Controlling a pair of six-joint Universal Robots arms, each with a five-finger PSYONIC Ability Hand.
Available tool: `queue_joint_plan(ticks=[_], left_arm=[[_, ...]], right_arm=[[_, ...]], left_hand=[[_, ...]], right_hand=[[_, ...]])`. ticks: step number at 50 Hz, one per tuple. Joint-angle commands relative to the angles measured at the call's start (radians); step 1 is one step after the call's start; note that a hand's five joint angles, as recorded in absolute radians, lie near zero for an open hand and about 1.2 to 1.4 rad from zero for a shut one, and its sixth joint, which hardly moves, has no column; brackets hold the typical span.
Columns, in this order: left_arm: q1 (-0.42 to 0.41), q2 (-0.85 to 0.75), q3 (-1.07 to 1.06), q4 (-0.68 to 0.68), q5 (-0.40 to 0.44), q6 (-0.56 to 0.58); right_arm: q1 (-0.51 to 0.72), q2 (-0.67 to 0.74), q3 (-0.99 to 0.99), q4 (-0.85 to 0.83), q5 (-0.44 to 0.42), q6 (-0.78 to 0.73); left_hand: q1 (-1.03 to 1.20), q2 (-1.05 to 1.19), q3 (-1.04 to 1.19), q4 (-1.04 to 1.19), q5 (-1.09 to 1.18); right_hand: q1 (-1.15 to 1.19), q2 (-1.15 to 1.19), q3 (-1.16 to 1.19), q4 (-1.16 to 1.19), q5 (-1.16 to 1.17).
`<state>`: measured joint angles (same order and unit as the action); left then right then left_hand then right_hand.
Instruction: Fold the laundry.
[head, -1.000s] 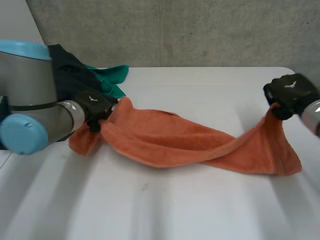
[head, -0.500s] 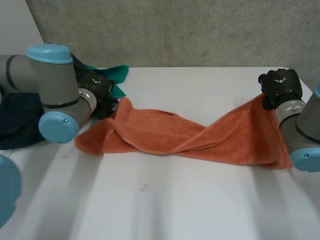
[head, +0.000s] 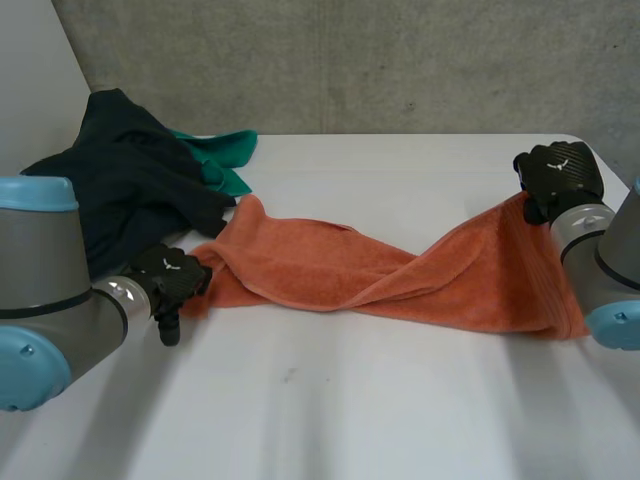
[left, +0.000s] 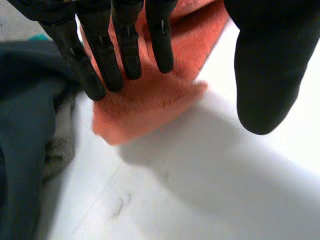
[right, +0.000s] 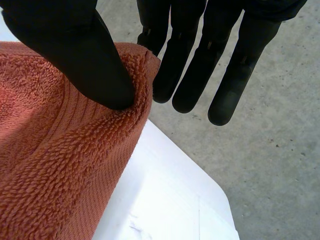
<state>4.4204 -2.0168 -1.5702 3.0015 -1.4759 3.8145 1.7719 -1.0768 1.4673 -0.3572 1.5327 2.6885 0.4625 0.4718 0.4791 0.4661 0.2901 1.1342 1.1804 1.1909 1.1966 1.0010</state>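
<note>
Both hands are at the orange towel (head: 400, 280): right hand (head: 560, 178) pinching a corner, left hand (head: 170, 285) unclenched.

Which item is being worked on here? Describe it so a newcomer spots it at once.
On the white table, look across the middle, from the left hand to the right hand. The orange towel lies twisted there, one corner pinched by the right hand. Unlike it, the dark garment and green cloth sit heaped at the table's far left.
</note>
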Motion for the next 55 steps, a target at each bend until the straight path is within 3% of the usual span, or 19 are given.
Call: queue_joint_plan(ticks=[1,19,38,42,47,50,55], left_arm=[[0.028,-0.101,0.044,0.072,-0.037,0.023],[0.030,-0.255,0.194,0.270,-0.026,0.157],[0.042,-0.378,0.341,0.316,0.009,0.235],[0.045,-0.413,0.394,0.316,0.012,0.229],[0.053,-0.451,0.472,0.312,-0.001,0.225],[0.056,-0.444,0.489,0.303,-0.012,0.212],[0.062,-0.302,0.486,0.196,-0.015,0.130]], right_arm=[[0.001,0.000,0.004,0.000,0.000,-0.007],[-0.014,0.001,0.011,0.000,-0.028,-0.018],[-0.020,0.005,0.011,0.000,-0.039,-0.018],[-0.023,0.005,0.010,-0.002,-0.039,-0.018],[-0.035,0.000,0.005,0.001,-0.037,-0.015],[-0.043,-0.006,-0.001,0.006,-0.036,-0.018],[-0.089,-0.083,-0.025,0.097,-0.040,-0.038]], left_hand=[[-0.020,-0.029,-0.037,-0.024,-0.022],[0.165,0.156,0.148,0.161,0.163],[0.279,0.270,0.263,0.276,0.277],[0.437,0.428,0.421,0.434,0.435],[0.933,0.924,0.916,0.929,0.931],[0.934,0.924,0.917,0.930,0.932],[0.934,0.924,0.917,0.930,0.932]], right_hand=[[0.262,0.216,0.205,0.200,0.221],[0.262,0.216,0.205,0.200,0.221],[0.262,0.216,0.205,0.200,0.221],[0.262,0.216,0.205,0.200,0.221],[0.262,0.216,0.205,0.200,0.221],[0.262,0.216,0.205,0.200,0.221],[0.262,0.216,0.205,0.200,0.221]])
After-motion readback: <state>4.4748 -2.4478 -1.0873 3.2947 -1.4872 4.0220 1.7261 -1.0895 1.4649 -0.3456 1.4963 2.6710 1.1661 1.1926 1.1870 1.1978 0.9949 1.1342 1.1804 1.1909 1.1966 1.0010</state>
